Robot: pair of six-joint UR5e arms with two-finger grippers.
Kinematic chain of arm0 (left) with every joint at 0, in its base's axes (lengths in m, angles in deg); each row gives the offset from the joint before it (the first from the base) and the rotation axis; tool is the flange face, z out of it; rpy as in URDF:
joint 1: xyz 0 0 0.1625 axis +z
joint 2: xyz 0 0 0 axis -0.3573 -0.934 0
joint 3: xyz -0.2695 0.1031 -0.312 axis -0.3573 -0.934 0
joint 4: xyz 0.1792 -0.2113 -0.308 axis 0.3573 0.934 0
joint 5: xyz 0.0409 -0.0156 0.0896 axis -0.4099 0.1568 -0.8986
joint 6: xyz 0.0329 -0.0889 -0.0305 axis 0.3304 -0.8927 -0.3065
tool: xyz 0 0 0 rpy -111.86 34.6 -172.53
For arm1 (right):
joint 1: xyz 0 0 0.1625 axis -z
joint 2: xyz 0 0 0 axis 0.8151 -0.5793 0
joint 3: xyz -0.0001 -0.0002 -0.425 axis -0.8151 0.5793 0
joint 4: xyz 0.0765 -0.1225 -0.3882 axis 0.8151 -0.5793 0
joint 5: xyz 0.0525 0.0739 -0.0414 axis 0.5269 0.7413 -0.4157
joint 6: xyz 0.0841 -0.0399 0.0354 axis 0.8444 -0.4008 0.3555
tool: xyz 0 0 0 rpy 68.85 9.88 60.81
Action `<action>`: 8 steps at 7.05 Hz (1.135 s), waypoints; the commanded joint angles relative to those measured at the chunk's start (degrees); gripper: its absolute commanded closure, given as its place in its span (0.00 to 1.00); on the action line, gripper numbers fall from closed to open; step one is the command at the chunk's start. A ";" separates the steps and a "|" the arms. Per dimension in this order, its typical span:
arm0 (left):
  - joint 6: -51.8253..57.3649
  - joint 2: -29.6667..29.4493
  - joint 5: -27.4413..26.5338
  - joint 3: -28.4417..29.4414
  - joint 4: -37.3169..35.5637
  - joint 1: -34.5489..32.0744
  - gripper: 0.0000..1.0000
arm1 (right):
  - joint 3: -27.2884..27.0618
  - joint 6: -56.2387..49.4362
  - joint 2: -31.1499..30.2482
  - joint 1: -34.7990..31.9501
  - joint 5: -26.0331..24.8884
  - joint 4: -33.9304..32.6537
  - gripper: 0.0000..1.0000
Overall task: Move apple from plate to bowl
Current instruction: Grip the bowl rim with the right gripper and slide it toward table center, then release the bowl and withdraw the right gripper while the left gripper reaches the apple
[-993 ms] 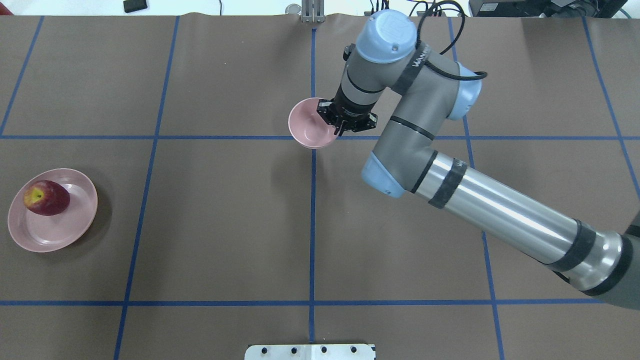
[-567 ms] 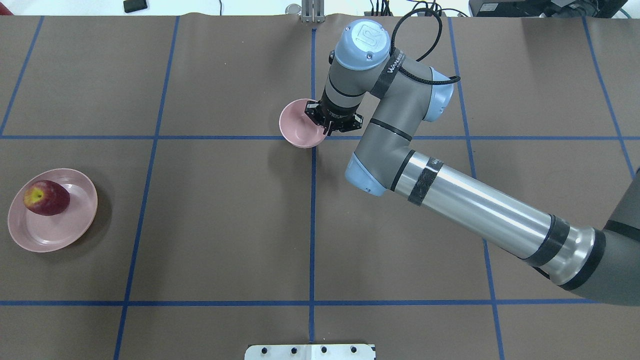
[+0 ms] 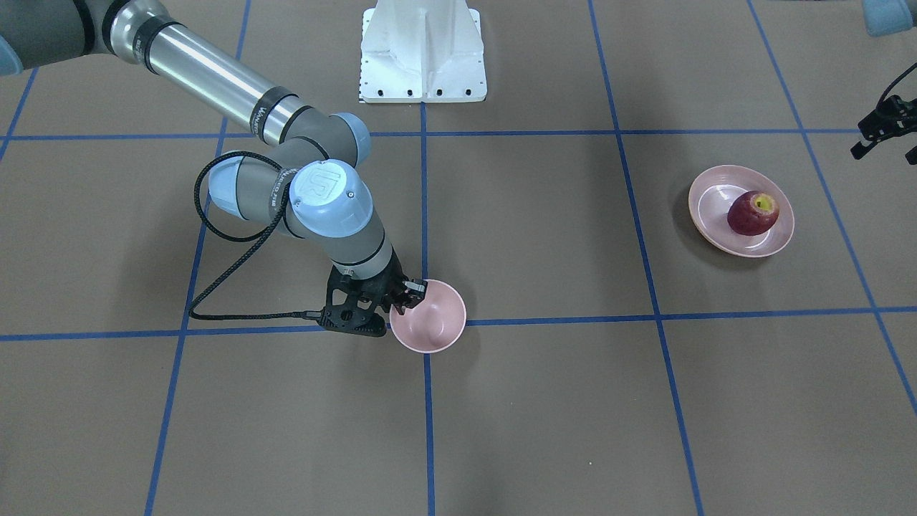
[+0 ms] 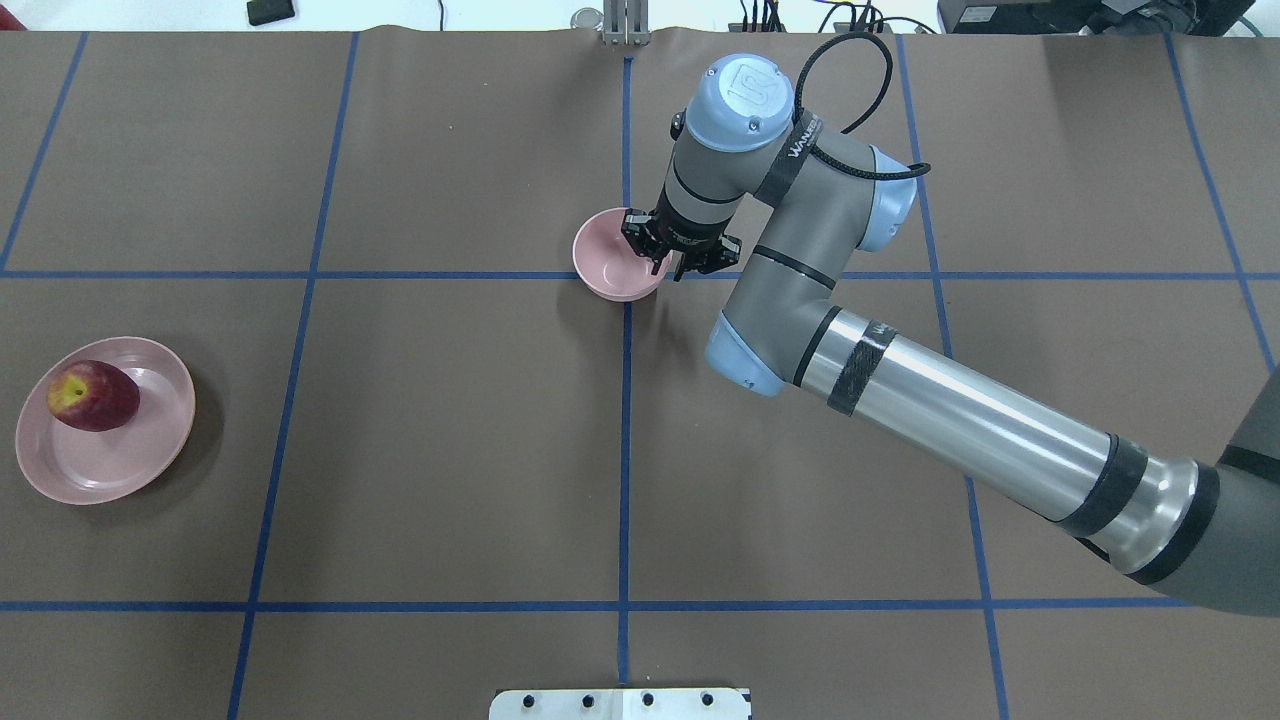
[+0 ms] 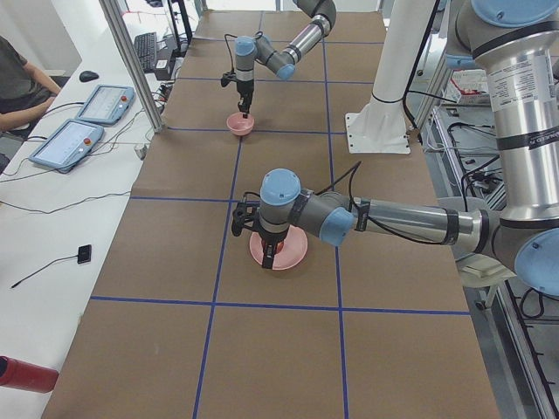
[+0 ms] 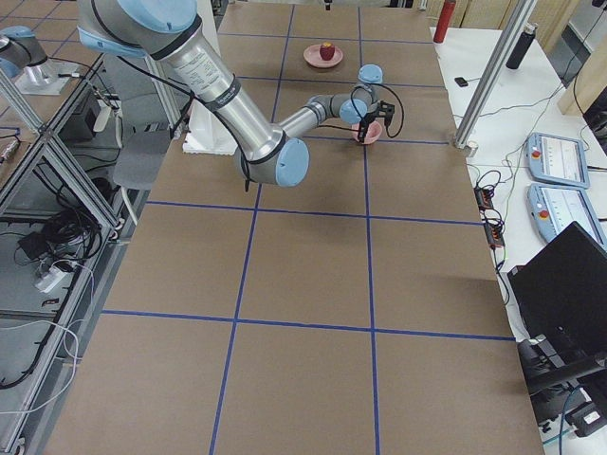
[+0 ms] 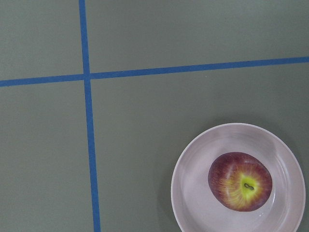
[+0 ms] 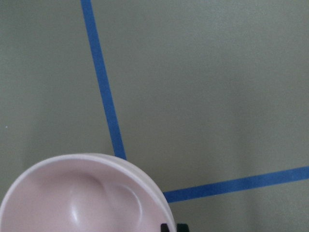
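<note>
Apple (image 4: pixel 93 396) looks firm, smooth, prone to rolling; grip across its middle. Right hand (image 4: pixel 667 268) releasing bowl (image 4: pixel 610 262) rim; left hand (image 3: pixel 877 136) unclear.

You have open room above the apple (image 4: pixel 93 396) on the plate (image 4: pixel 150 470). The table (image 4: pixel 430 420) gives passage to the bowl (image 4: pixel 605 265). The right gripper (image 4: pixel 668 268), opening at its rim, crowds that side.
</note>
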 commanded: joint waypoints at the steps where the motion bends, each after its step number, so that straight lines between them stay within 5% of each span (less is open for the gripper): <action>1: -2.53 -0.09 0.07 0.33 0.68 0.34 0.02 | -3.03 -0.02 -1.00 -0.14 0.43 -0.04 0.00; 4: -13.27 -2.80 -3.16 0.15 4.37 9.09 0.02 | -20.73 -2.55 -15.18 -7.49 11.66 -0.48 0.00; 8: -16.50 -3.95 -8.28 2.08 6.74 17.82 0.02 | -34.14 -8.54 -31.56 -14.81 11.95 -0.65 0.00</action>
